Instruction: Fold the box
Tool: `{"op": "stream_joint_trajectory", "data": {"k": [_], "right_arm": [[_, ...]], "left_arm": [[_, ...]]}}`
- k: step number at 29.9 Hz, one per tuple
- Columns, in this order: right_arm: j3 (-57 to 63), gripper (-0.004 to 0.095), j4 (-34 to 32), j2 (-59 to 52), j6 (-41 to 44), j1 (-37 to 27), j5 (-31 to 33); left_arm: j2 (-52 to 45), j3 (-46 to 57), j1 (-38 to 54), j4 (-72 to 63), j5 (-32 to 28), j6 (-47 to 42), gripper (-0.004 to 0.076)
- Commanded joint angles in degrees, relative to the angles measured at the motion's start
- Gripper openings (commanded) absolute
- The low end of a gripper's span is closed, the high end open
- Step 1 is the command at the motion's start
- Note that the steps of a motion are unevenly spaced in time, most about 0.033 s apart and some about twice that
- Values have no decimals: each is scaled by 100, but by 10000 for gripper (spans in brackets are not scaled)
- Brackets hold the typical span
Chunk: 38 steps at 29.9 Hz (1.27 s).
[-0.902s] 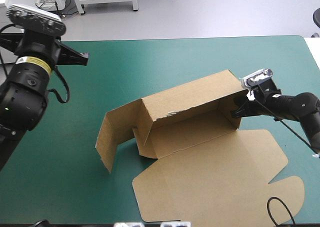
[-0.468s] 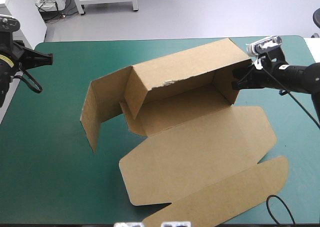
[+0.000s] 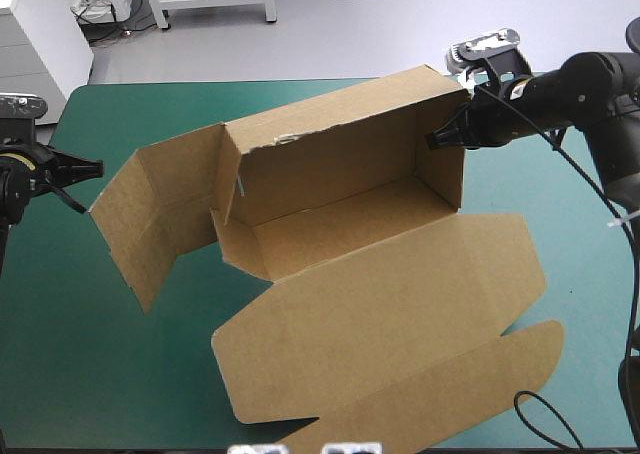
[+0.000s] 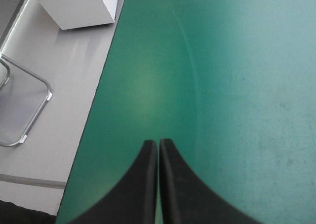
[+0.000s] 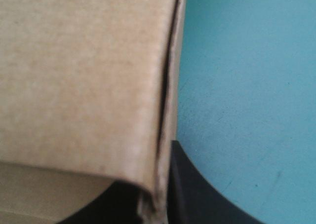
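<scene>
The brown box (image 3: 340, 224) is held up tilted over mid-table, its open side facing the near edge. Its lid (image 3: 390, 334) lies flat toward the near edge, and a side flap (image 3: 150, 219) sticks out to the left. My right gripper (image 3: 447, 138) is shut on the box's right end wall near the top far corner. In the right wrist view that wall (image 5: 98, 86) fills the space between the black fingers (image 5: 190, 184), which pinch its edge. My left gripper (image 4: 158, 150) is shut with nothing in it, over bare teal-green cover near the table's left edge (image 4: 101, 86); in the high view it (image 3: 90, 166) sits just left of the flap.
A black cable loop (image 3: 545, 419) lies on the cover at the near right corner. A white cabinet (image 3: 40, 34) stands off the table's far left corner. The table's far edge (image 3: 250, 82) runs just behind the box.
The right gripper has lifted the box toward the far left, turning it slightly. The left arm has drawn back to the table's left edge and lowered.
</scene>
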Motion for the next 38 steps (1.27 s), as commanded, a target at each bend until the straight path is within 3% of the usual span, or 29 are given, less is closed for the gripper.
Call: {"op": "stream_joint_trajectory", "data": {"k": [1,11,18,27,30,35,38], "right_arm": [[-332,1,-86,-91,472,268,67],[560,1,50,41,1087,377,78],[1291,1,-13,103,1051,377,68],[1316,1,-238,862,853,377,58],[1316,1,-238,1073,703,377,-141],[1316,8,-299,1162,501,377,-1046],[1316,63,-350,1162,606,377,-1488]], "left_arm": [[-132,-12,28,21,-445,134,-3],[-123,23,28,-14,-495,145,-3],[-123,23,28,-14,-534,145,-3],[-123,23,28,-61,-534,145,-3],[-123,23,28,-61,-534,145,-3],[-123,23,28,-61,-523,145,-3],[-110,35,28,-73,-533,145,-3]]}}
